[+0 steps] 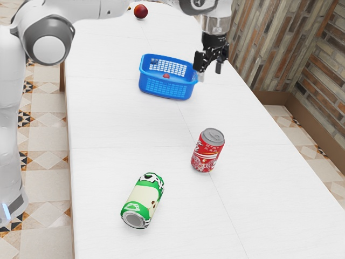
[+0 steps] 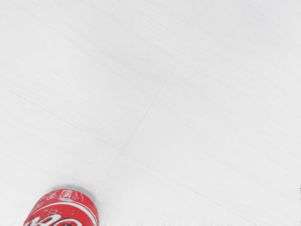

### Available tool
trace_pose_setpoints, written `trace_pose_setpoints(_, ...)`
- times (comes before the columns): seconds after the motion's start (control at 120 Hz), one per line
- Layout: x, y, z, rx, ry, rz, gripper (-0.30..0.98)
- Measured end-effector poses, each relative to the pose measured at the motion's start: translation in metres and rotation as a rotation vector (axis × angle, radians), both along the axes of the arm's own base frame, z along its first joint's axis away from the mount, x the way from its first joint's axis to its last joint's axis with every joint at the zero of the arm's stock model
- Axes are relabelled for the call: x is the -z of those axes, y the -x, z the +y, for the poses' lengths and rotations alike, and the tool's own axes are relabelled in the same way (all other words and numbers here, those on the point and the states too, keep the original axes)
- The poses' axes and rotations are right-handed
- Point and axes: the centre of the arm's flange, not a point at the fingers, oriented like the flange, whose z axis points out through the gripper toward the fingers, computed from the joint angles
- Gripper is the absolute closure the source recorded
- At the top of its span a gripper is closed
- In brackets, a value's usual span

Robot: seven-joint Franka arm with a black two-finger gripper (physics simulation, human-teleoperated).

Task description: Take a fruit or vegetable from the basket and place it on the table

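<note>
1. The gripper (image 1: 209, 70) hangs at the basket's side toward the exterior view's right, its fingers (image 1: 218, 68) pointing down. They stand wide, with a gap between them and nothing held there.
2. The blue basket (image 1: 167, 90) sits on the far part of the white table (image 1: 108, 129), toward the middle from left to right. I cannot tell whether the gripper touches its rim.
3. The task's thing is inside the basket: a small red piece of produce (image 1: 166, 76) shows low down near the middle. Its kind is too small to tell. A dark item (image 1: 154, 61) shows at the basket's far left corner, also too small to name.
4. Farther off, near the table's far end and left of the gripper, lies a round, dark red fruit (image 1: 140, 11). A small yellowish thing (image 1: 129, 8) is just left of it, partly hidden by the arm (image 1: 89, 8).
5. A red can (image 1: 207, 152) stands upright on the table, nearer than the basket and a little to its right. The wrist view also has part of this can, with white lettering on its side.
6. A green and cream can (image 1: 143, 200) lies on its side, nearer still and left of the red one, a grey end facing near.
</note>
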Motion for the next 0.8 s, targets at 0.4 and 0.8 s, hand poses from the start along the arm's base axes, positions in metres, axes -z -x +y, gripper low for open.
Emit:
trace_pose_setpoints(0.4, -0.017, 0.023, 0.059, 0.209, -0.087, -0.046, 0.0)
trace_pose_setpoints(0.8, 0.078, 0.033, 0.226, 0.721, -0.132, 0.041, 0.0)
